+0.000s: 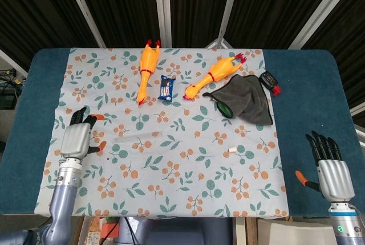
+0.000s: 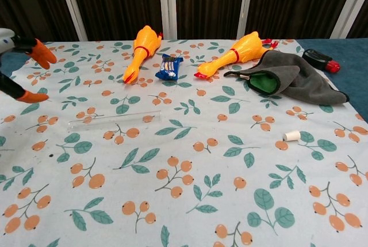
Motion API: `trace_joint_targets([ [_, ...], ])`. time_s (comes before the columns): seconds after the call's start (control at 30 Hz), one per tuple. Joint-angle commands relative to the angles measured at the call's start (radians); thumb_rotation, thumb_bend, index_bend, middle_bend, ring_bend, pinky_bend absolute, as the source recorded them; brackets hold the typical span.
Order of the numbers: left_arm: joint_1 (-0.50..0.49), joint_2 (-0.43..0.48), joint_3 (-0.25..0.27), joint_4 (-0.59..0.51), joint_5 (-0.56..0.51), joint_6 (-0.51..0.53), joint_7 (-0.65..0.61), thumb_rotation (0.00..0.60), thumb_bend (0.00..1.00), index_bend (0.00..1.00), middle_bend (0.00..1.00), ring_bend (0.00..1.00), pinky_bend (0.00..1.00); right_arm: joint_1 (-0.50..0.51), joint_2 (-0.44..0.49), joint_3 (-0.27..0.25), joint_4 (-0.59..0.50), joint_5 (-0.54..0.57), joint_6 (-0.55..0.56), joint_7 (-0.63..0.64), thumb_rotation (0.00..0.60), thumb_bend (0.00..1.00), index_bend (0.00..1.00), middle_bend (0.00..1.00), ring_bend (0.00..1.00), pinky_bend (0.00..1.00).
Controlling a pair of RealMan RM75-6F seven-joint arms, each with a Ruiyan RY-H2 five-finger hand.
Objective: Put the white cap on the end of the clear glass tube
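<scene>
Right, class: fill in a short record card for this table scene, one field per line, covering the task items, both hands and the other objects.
tube: clear glass tube lying flat on the floral cloth, uncapped
cap: white cap lying apart from the tube, toward the robot's right
left hand: left hand above the cloth beside the tube's end, fingers apart, empty
right hand: right hand at the near table edge, empty
other objects: two rubber chickens, blue packet, grey cloth
</scene>
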Motion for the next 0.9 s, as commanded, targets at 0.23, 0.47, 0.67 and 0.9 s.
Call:
trace_joint_targets([
  [0.23,-0.126,-0.186,-0.058,0.15,-0.168,-0.015,0.103,0.6,0.32,0.37,0.31,0.0,0.0,-0.001,-0.002,0.003,-0.001,0.003,-0.009,0.004,0.6,0.26,0.0,0.0,0.0,0.0],
  [0.47,-0.168,-0.279,-0.048,0.234,-0.212,-0.011,0.124,0.6,0.35,0.39,0.33,0.0,0.0,-0.001,-0.001,0.006,-0.004,0.005,-0.014,0.006,0.6,0.26,0.0,0.0,0.0,0.0],
  [0.67,-0.197,-0.341,-0.058,0.309,-0.238,-0.014,0.126,0.6,0.37,0.41,0.35,0.0,0.0,-0.002,0.0,0.008,-0.007,0.006,-0.016,0.012,0.6,0.26,0.0,0.0,0.0,0.0],
  [0.9,-0.223,-0.388,-0.072,0.362,-0.259,-0.018,0.127,0.6,0.37,0.44,0.36,0.0,0.0,-0.004,0.002,0.008,-0.007,0.002,-0.017,0.019,0.6,0.26,0.0,0.0,0.0,0.0],
])
